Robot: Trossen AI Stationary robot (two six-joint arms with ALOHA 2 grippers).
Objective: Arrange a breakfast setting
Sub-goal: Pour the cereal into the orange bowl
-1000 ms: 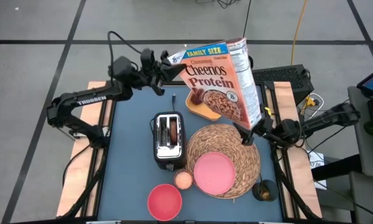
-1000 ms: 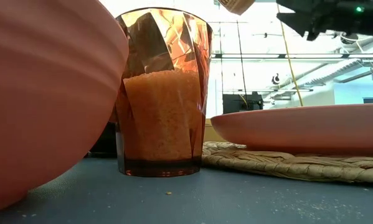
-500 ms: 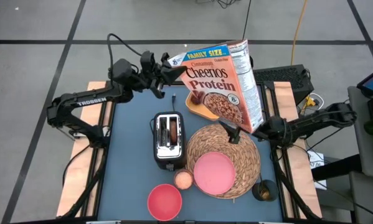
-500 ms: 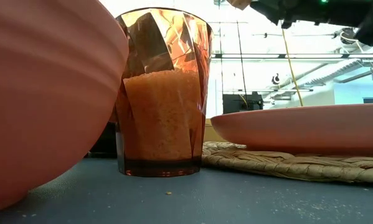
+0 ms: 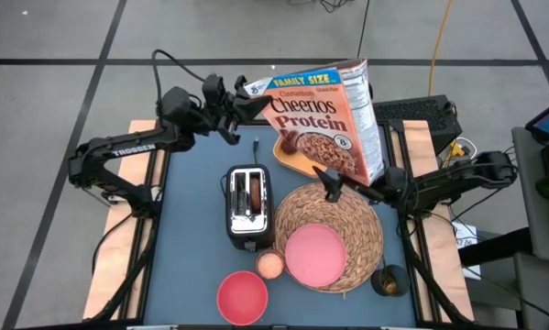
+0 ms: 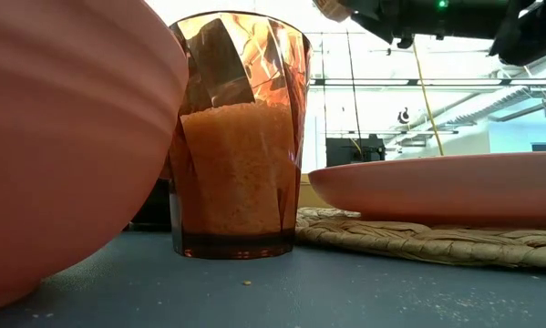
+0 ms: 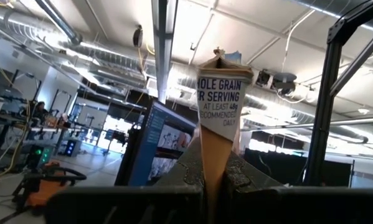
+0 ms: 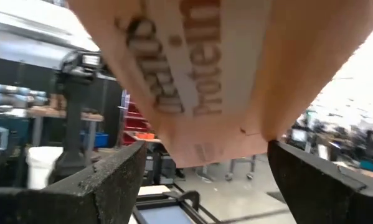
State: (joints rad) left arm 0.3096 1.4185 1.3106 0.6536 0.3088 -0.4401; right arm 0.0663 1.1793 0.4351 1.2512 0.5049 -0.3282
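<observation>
- Cheerios cereal box point(image 5: 324, 119) held aloft over table's far side; left gripper point(image 5: 240, 108) clamped shut on its top flap.
- Right gripper point(image 5: 334, 183), fingers spread wide, at the box's bottom corner above the woven placemat point(image 5: 366, 240).
- Judged light, thin cardboard, crushable: support the base, squeeze gently.

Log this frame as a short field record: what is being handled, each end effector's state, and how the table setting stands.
handled item: cereal box, lifted over the table's far side
left end effector: shut on the cereal box's top edge
right end effector: open, under the box's lower end
placemat: carries the pink plate
pink bowl: off the placemat, near edge
toaster: beside the placemat
</observation>
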